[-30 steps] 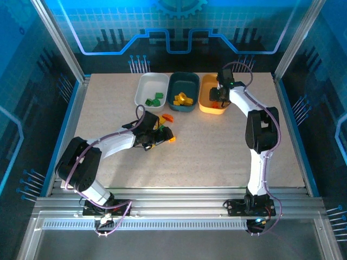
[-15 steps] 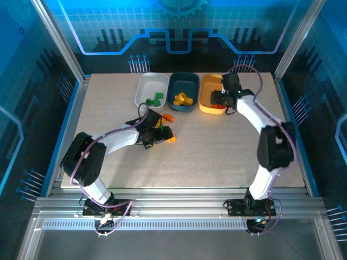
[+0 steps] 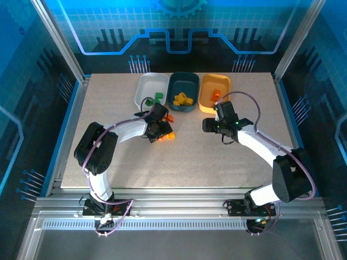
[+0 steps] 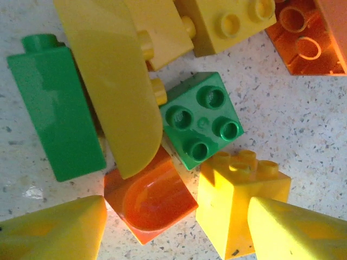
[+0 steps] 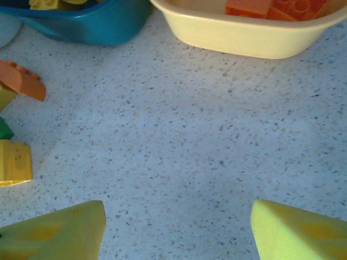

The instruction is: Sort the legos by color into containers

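Note:
A pile of loose legos [image 3: 164,130] lies on the table in front of the white tray [image 3: 147,84]. My left gripper [image 3: 159,130] hangs low over the pile, open. In the left wrist view its fingertips [image 4: 54,230] straddle an orange curved brick [image 4: 154,200] and a yellow brick [image 4: 236,197]. Beyond them lie a green four-stud brick [image 4: 200,127], a tall green brick [image 4: 54,108] and a yellow curved piece [image 4: 114,81]. My right gripper [image 3: 209,125] is open and empty above bare table, in front of the yellow-orange tray [image 3: 205,103]. Its fingertips [image 5: 54,233] frame only tabletop.
The white tray holds green bricks [image 3: 157,97], the dark teal tray [image 3: 174,84] holds yellow bricks [image 3: 183,99], and the yellow-orange tray holds orange bricks [image 3: 216,95]. At the left of the right wrist view lie an orange brick [image 5: 21,81] and a yellow brick [image 5: 13,162].
My right gripper left the yellow-orange tray and rose a little and drew back over the table. My left gripper crept further onto the pile and its jaws narrowed.

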You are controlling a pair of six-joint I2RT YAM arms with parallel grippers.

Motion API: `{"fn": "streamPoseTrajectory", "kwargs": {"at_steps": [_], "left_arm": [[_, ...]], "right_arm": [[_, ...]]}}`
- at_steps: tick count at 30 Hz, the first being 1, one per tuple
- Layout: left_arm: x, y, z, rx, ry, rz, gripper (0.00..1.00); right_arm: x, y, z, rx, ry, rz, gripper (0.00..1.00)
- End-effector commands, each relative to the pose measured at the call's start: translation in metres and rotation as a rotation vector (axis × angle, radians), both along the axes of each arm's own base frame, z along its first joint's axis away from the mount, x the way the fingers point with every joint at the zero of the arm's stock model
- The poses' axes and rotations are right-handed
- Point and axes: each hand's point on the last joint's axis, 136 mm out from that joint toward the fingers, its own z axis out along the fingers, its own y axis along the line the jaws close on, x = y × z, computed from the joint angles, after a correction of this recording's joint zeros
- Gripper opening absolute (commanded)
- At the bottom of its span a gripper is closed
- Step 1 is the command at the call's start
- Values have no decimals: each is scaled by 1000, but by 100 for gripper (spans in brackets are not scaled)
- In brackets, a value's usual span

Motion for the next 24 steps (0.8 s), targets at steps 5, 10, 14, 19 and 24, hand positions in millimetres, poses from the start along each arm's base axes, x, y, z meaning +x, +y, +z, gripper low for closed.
{"fn": "streamPoseTrajectory", "kwargs": {"at_steps": [5,10,14,19,24], "left_arm": [[-5,15,-7,111,29,-47,74],[-9,-5,-7,76,23,-122,75],[-20,-19,-10,74,44,-166,77],[-25,-47,-4,56,20,-238,84],[-17,-26,24,184,-56,-267,92]], "right_arm": [[2,21,20,59,-79,43,72],[0,21,16,50,-75,43,72],[-1,20,17,46,-79,40,72],[-1,18,18,35,-85,34,72],[-2,18,20,30,-95,39,72]]}}
